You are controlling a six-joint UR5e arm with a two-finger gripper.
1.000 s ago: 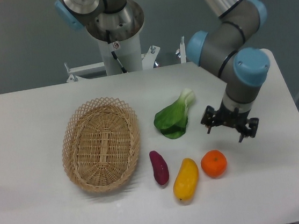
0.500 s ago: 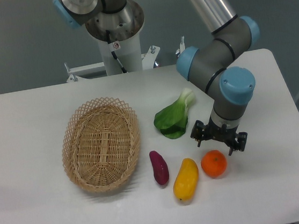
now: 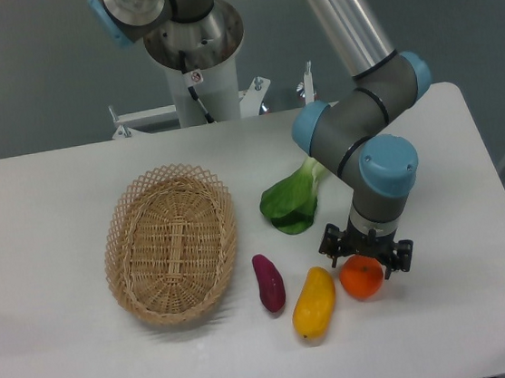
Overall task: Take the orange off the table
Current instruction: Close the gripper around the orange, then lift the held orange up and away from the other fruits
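The orange [image 3: 362,278] sits on the white tabletop [image 3: 64,375] toward its near right corner, just beside the yellow mango-like fruit [image 3: 314,302], with the pincer [image 3: 367,257] now directly over its upper side. A second ago the pincer hung well to the right and farther from the near edge; half a second ago it had closed part of that gap. Now its dark fingers straddle the top of the fruit, spread apart, one on either side. Whether they touch the peel cannot be told from this angle. The orange has not shifted at all across the three moments, so no grip appears to have been made yet.

The approach looks all but finished: what seems left is a short drop, a squeeze and a lift. The yellow fruit lies close on the left, and a finger coming down that side could nudge it.

Farther toward the left edge lie a purple sweet potato [image 3: 269,282] and an empty wicker basket [image 3: 170,242]; a leafy green vegetable [image 3: 294,200] rests nearer the far edge.
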